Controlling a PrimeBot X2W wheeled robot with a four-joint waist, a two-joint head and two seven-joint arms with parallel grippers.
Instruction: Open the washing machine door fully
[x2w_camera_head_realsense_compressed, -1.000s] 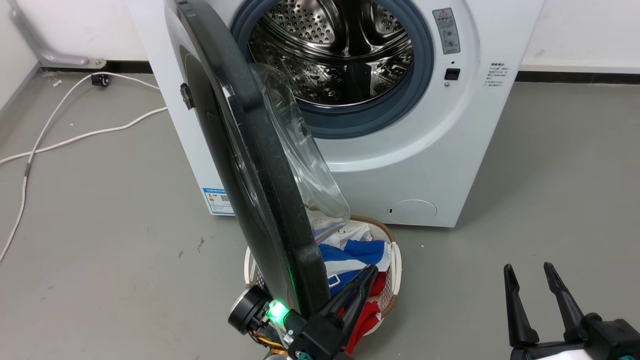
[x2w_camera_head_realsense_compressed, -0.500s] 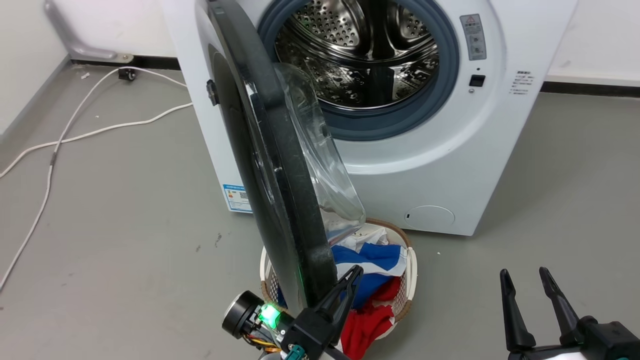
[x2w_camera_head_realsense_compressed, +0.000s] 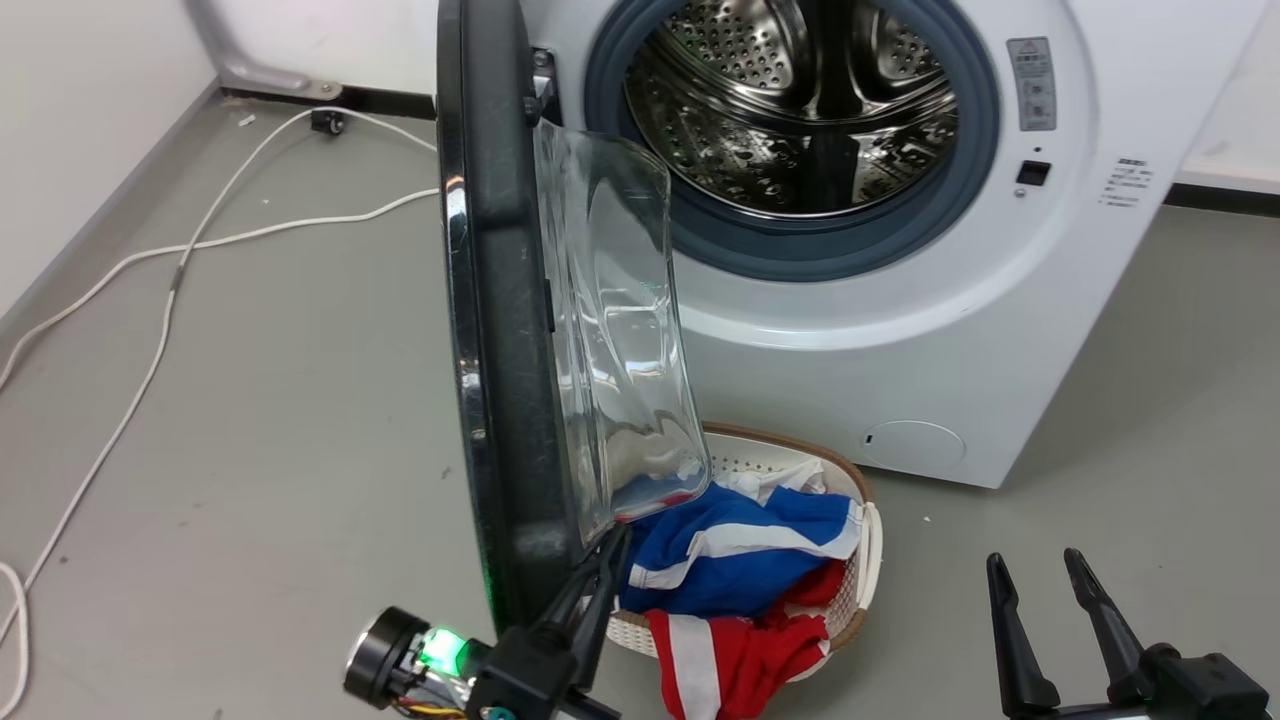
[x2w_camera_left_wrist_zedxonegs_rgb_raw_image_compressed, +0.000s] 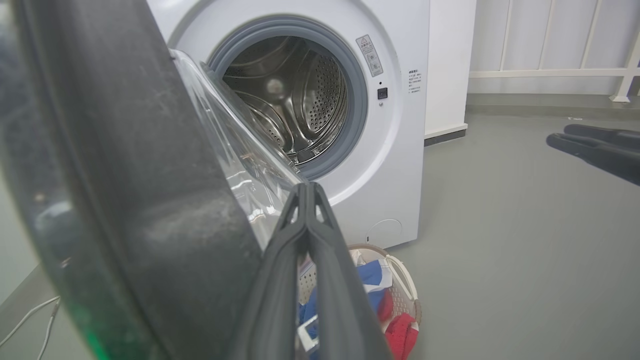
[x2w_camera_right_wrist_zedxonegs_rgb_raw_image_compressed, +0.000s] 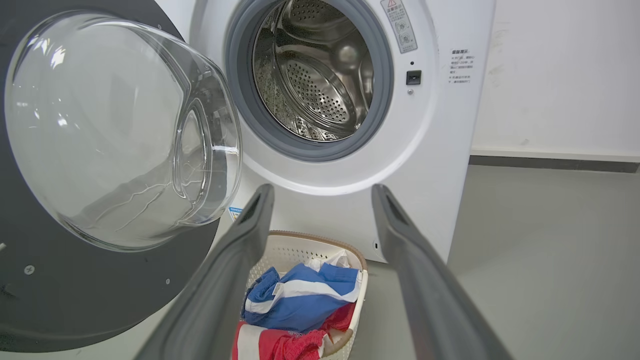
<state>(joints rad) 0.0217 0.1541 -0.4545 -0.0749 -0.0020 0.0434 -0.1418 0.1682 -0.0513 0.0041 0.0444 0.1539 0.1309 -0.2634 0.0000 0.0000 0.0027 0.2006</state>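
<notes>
The washing machine door (x2w_camera_head_realsense_compressed: 500, 350) stands edge-on in the head view, swung out to the left of the steel drum (x2w_camera_head_realsense_compressed: 800, 100). Its black rim (x2w_camera_left_wrist_zedxonegs_rgb_raw_image_compressed: 125, 175) and clear glass bowl (x2w_camera_head_realsense_compressed: 620, 330) face right. My left gripper (x2w_camera_head_realsense_compressed: 605, 550) is shut, and its joined fingertips (x2w_camera_left_wrist_zedxonegs_rgb_raw_image_compressed: 306, 190) rest against the inner side of the door's lower rim, beside the glass. The right wrist view shows the door's inner face (x2w_camera_right_wrist_zedxonegs_rgb_raw_image_compressed: 75, 300) with the bowl (x2w_camera_right_wrist_zedxonegs_rgb_raw_image_compressed: 115, 130) bulging out. My right gripper (x2w_camera_head_realsense_compressed: 1033, 558) hangs open and empty at the lower right, well away from the door (x2w_camera_right_wrist_zedxonegs_rgb_raw_image_compressed: 322, 192).
A white laundry basket (x2w_camera_head_realsense_compressed: 860, 540) with blue and red clothes sits on the floor under the door and in front of the machine. A white cable (x2w_camera_head_realsense_compressed: 170, 290) trails over the grey floor at the left. A wall runs along the far left.
The door has swung further out to the left, from slanted to edge-on, with my shut left gripper following against its inner side. The head camera has shifted. The right gripper stays open.
</notes>
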